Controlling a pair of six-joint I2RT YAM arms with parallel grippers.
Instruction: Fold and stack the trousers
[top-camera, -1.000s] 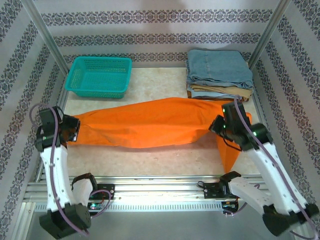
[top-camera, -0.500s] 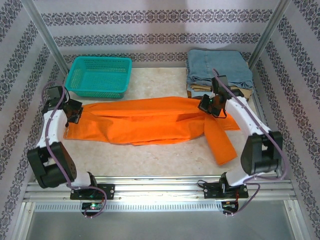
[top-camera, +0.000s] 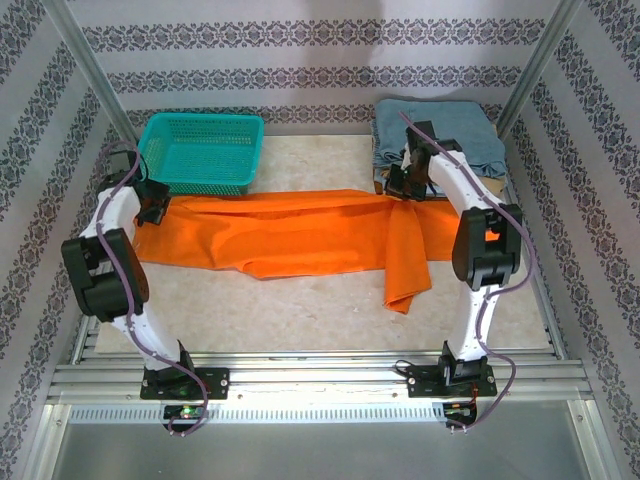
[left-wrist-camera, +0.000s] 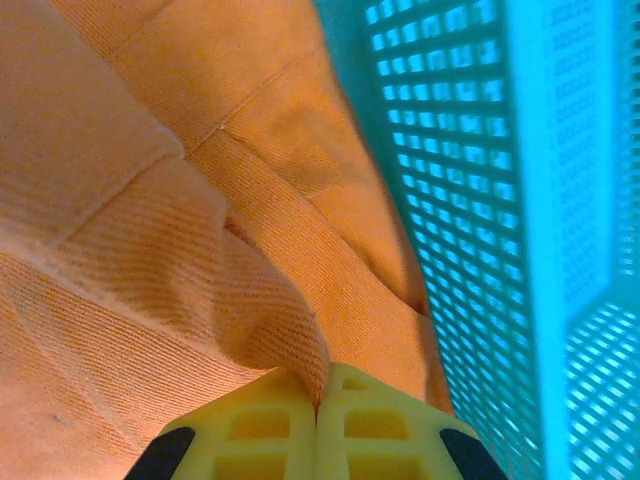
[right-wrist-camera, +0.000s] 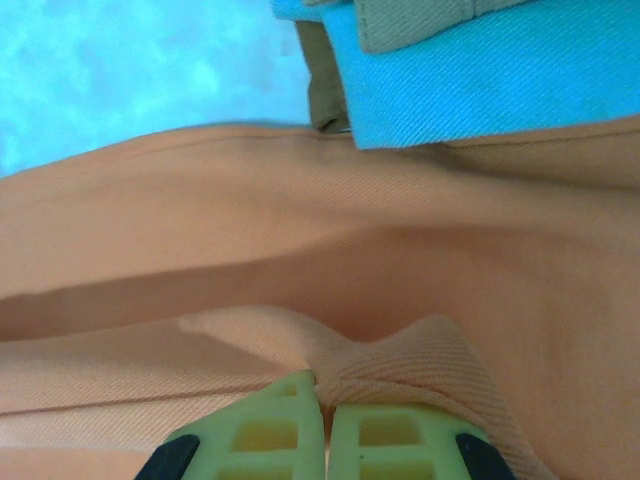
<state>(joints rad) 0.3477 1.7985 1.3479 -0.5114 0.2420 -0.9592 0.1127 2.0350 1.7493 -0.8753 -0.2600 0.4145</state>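
Orange trousers (top-camera: 290, 235) farther back now (soft twill)

A teal mesh basket (top-camera: 195, 178) sits just beyond the left tool (top-camera: 157, 208), close beside it. By the right tool (top-camera: 398, 188), folded light blue denim (top-camera: 455, 120) lies stacked on a tan pair (right-wrist-camera: 410, 20), on the pale bench (top-camera: 300, 300).
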